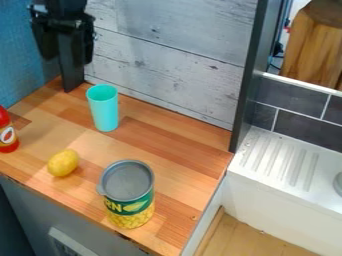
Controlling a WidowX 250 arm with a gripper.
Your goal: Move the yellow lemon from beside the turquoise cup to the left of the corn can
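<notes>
On the brown wooden counter (pixel 184 182), you have the black two-finger gripper (pixel 66 57) raised at the far left, spread and empty, while the green-and-yellow metal can (pixel 129 197) stands upright at the near edge. The slim turquoise cup (pixel 104 110) stands upright nearest your gripper, with the red bottle (pixel 7 132) at the left edge and the oval yellow lemon (pixel 63 163) between bottle and can. You seem to be at the pre-grasp stage, where a hold on the cup would call for aligning above its rim and lowering.
</notes>
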